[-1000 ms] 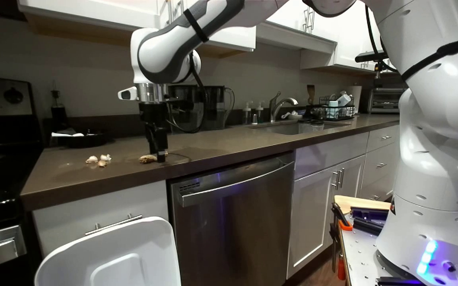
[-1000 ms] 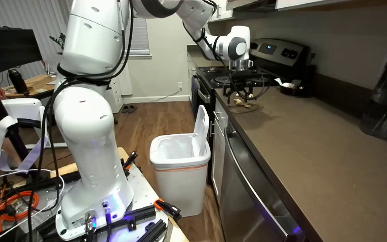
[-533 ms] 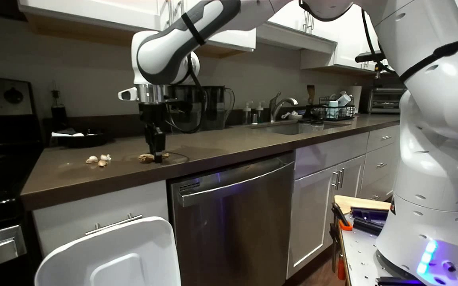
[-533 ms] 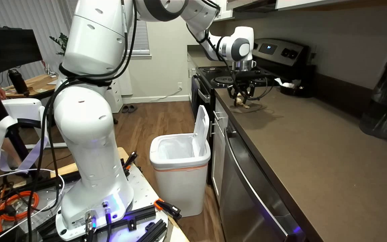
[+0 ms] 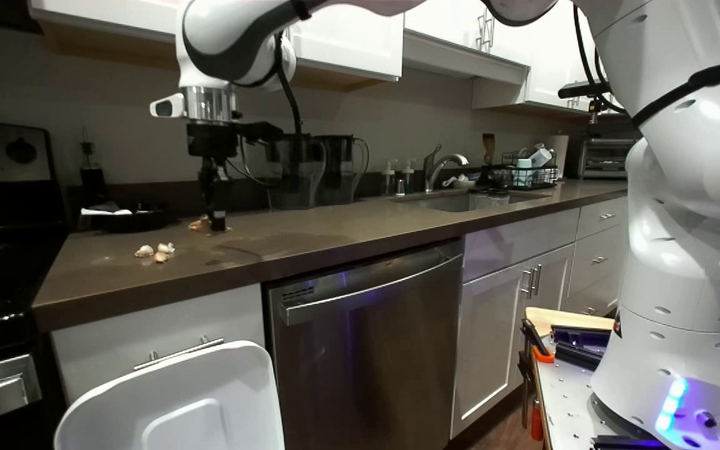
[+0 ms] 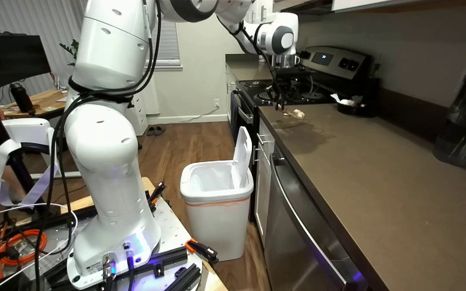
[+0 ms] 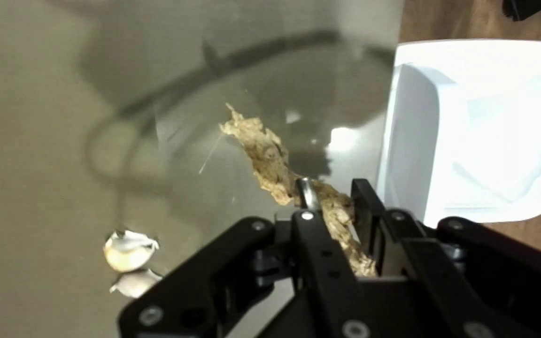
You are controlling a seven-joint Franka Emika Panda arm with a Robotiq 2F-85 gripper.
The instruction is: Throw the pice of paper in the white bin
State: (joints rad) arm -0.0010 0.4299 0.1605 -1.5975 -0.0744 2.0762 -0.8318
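while the end effector (image 7: 333, 188) pinches it, the brown paper (image 7: 268, 157) runs between its fingers (image 7: 367, 202).

In an exterior view the white arm (image 5: 660, 69) rises from its base (image 5: 647, 369) at the near right, arching to the far left; its wrist (image 5: 229, 44) is bent downward; the black gripper (image 7: 336, 197) hangs beneath, its fingers (image 7: 366, 199) clamped a narrow gap apart; blue lights (image 5: 671, 403) glow on the base.

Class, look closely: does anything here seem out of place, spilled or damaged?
Two things: what look like garlic cloves lie loose on the counter, as if spilled; and the paper in the end effector is crumpled, with ragged edges.
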